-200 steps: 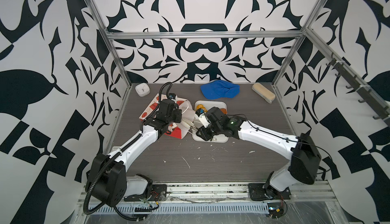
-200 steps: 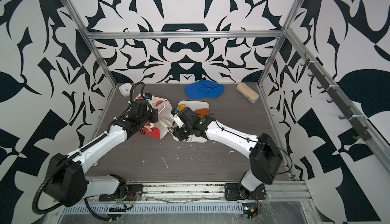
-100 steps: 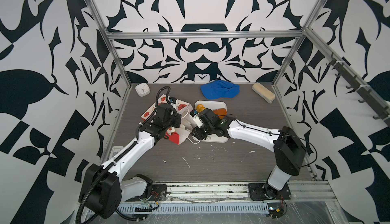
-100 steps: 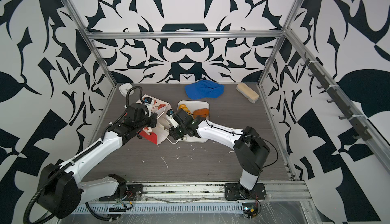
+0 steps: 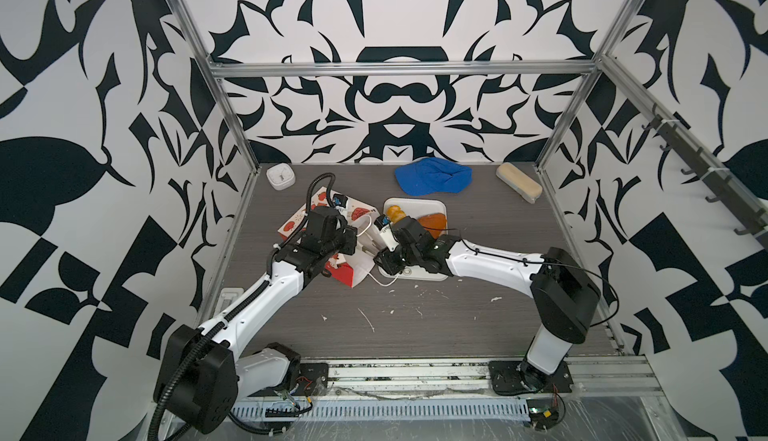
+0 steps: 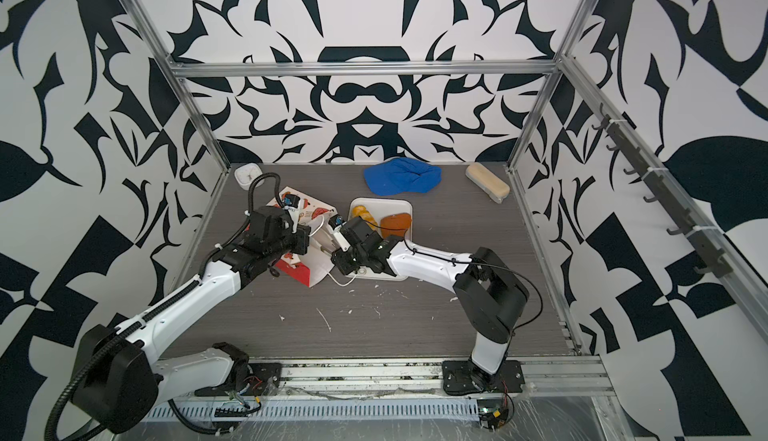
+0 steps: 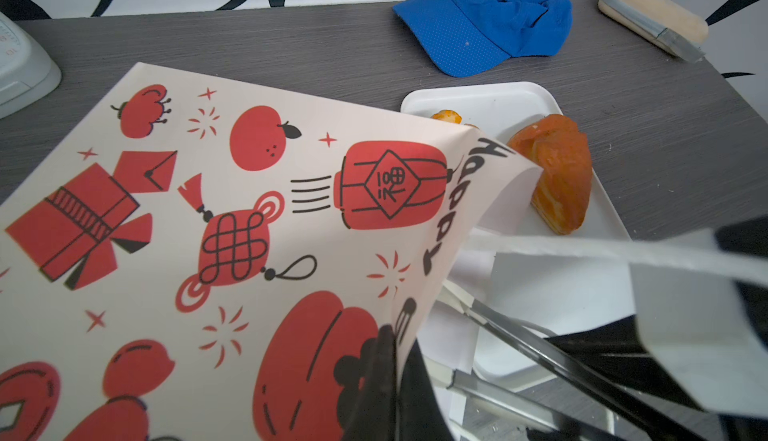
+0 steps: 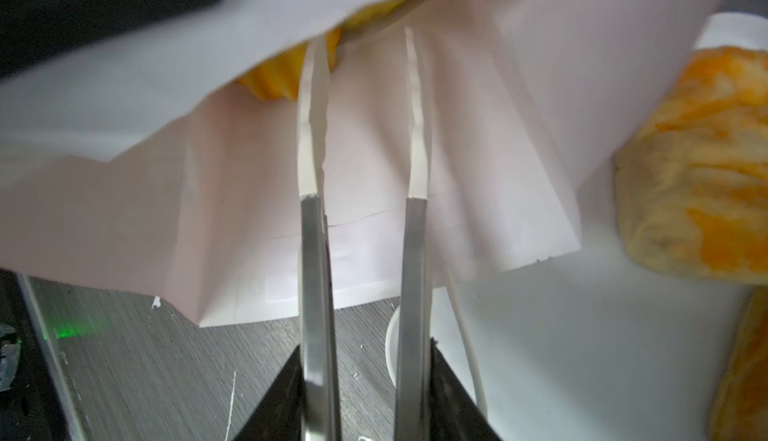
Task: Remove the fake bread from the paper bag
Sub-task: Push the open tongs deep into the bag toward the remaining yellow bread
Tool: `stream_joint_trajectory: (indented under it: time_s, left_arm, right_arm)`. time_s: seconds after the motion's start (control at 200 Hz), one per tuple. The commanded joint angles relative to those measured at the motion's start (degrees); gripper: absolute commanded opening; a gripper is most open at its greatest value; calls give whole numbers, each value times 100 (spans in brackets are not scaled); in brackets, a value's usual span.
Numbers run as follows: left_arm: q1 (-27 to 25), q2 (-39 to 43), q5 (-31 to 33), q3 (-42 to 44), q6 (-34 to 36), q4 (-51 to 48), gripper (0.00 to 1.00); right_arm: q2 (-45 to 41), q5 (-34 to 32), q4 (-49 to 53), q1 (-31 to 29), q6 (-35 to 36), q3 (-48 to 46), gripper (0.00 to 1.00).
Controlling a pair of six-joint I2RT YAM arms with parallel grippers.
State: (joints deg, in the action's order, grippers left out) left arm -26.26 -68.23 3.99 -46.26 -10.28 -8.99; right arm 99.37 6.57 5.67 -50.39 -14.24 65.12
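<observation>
The red-and-white paper bag lies on its side, its mouth facing the white tray. My left gripper is shut on the bag's upper rim and holds the mouth up. The right gripper is open, its long thin fingers reaching into the mouth over the white lining. A yellow piece of fake bread shows deep inside, beside one fingertip, with nothing between the fingers. On the tray lie a golden braided loaf and a brown triangular pastry.
A blue cap and a beige block lie at the back of the table, and a white clock sits at the back left. Small white scraps are scattered on the grey tabletop in front. A white cord handle trails beside the tray.
The right gripper has moved lower at the bag's mouth. The left gripper, still on the rim, has shifted slightly toward the front.
</observation>
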Motion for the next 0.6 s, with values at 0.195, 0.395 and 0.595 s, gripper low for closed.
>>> stream_joint_trajectory:
  time_s: [0.195,0.395,0.595]
  left_arm:
    - [-7,245,-43,-289,48,-112,5]
    - [-12,127,-2,-452,108,-182,5]
    - [-12,-165,284,-779,0,-469,4]
  right_arm:
    - [-876,-551,-761,-100,-167,-723,43]
    - [-690,-345,-737,-97,-165,-575,43]
    - [-698,-224,-767,-102,-190,-505,43]
